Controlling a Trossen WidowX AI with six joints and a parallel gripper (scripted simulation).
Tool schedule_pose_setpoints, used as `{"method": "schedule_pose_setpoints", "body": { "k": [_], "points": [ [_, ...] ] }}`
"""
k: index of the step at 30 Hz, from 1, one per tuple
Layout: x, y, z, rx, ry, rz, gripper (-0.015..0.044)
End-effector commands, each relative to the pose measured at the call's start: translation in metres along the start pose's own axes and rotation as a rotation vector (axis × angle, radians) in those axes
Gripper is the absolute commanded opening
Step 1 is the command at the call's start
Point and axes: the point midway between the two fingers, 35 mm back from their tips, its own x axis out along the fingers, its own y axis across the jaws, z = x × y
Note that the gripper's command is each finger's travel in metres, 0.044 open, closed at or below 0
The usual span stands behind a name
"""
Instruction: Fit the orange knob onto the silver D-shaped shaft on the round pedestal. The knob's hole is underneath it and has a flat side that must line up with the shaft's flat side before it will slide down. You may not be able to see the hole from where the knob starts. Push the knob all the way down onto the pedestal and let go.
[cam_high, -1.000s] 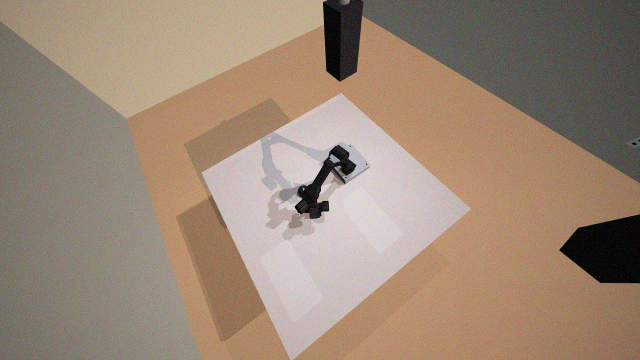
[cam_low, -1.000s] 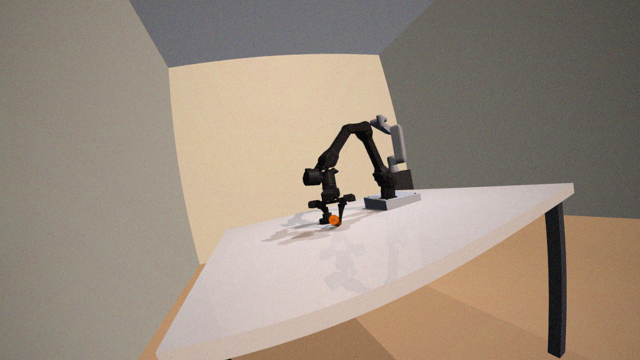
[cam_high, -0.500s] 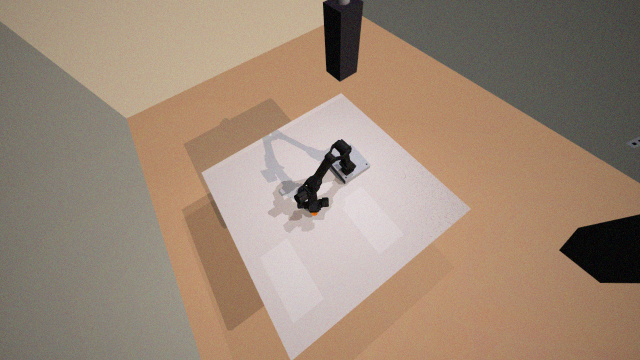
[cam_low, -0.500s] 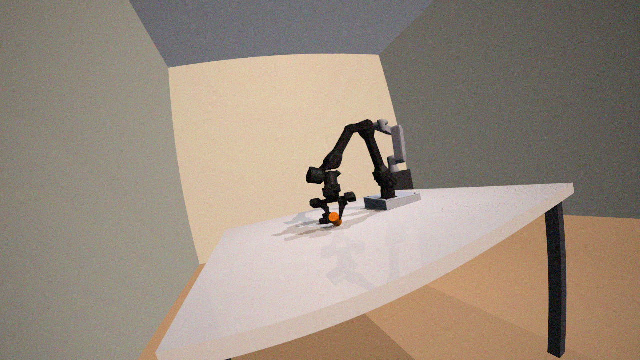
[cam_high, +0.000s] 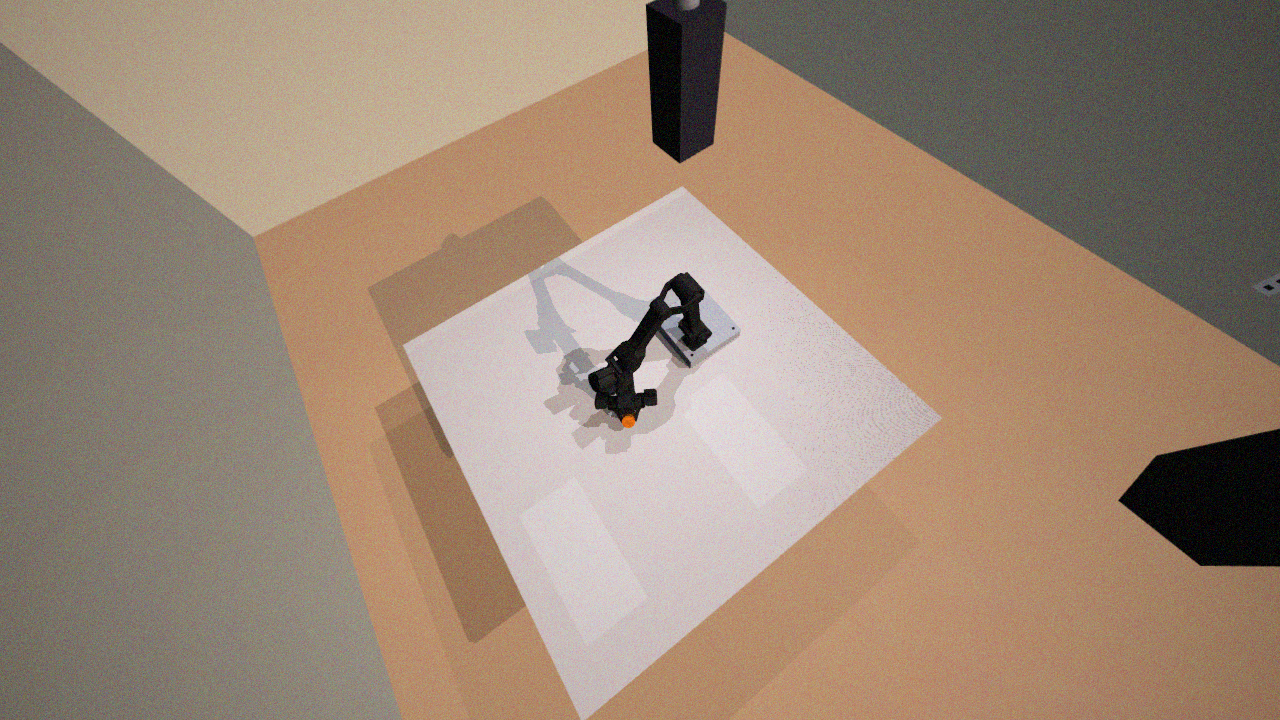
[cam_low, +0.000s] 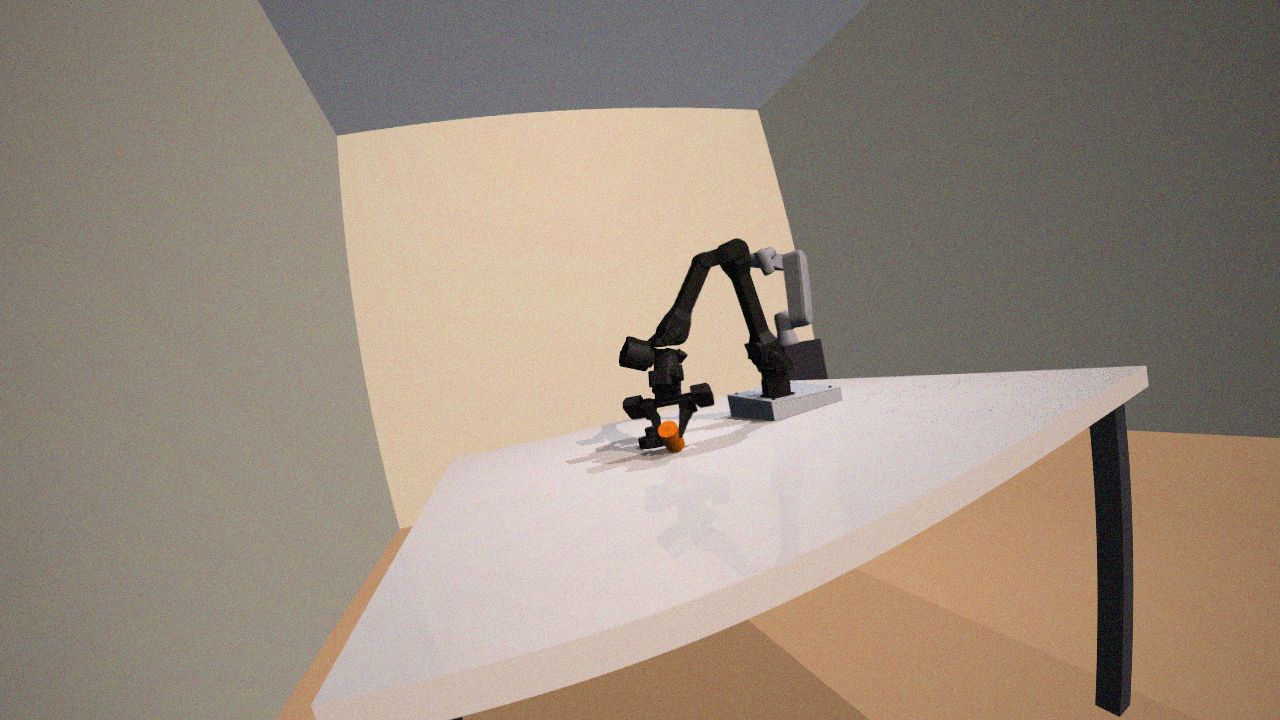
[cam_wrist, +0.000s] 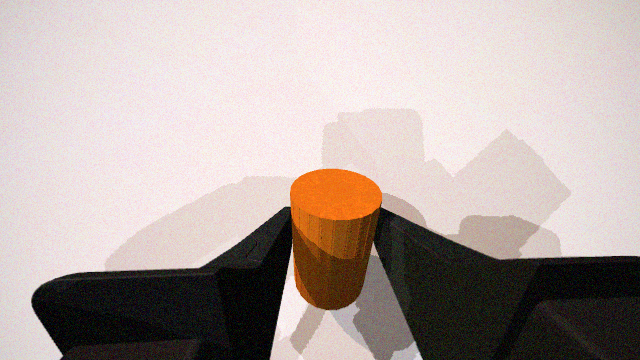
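1. The pincer gripped the orange knob at its tip.
2. Behind the pincer, the black arm bent back to a grey base plate.
3. The white surface spread beneath and around the pincer.
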Motion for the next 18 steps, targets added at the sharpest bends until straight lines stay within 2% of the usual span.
{"method": "schedule_pose_setpoints", "body": {
  "k": [1, 18],
  "points": [
    [-0.003, 0.001, -0.005, -0.003, -0.057, 0.0, 0.0179],
    [-0.01, 0.001, -0.022, -0.003, -0.331, 0.001, 0.0179]
  ]
}}
